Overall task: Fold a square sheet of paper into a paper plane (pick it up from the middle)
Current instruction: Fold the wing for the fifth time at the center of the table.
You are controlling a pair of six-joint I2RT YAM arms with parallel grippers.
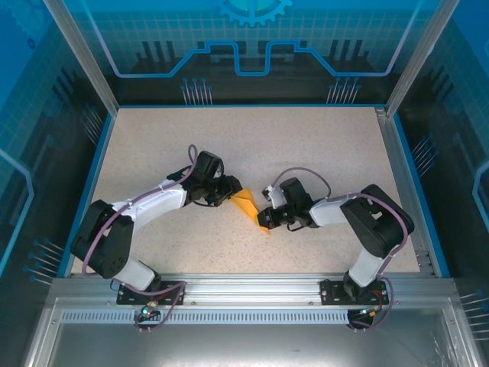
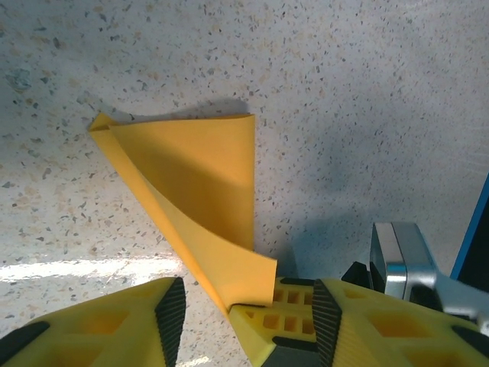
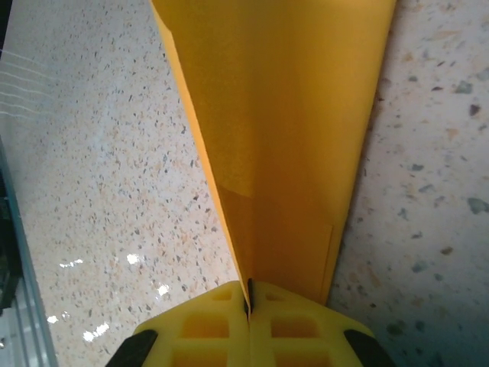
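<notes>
**Right fingers clamped on paper, left fingers spread**

Your right fingers are pressed flat together with no gap at the seam. The narrow end of the sheet of paper comes straight out of that seam. From there the orange-yellow sheet fans wider, away from the wrist camera, with its layers overlapping.

Your left fingers stand roughly half spread and clamp nothing. The sheet's near corner curls up in the gap, close to the right-hand finger; you cannot tell whether it touches.

In the left wrist view the sheet is folded to a triangle, two layers, with its far point lying on the speckled desk.

From above, the sheet sits mid-desk between the two arms. The left fingers are at its upper-left end and the right fingers at its lower-right end.
</notes>
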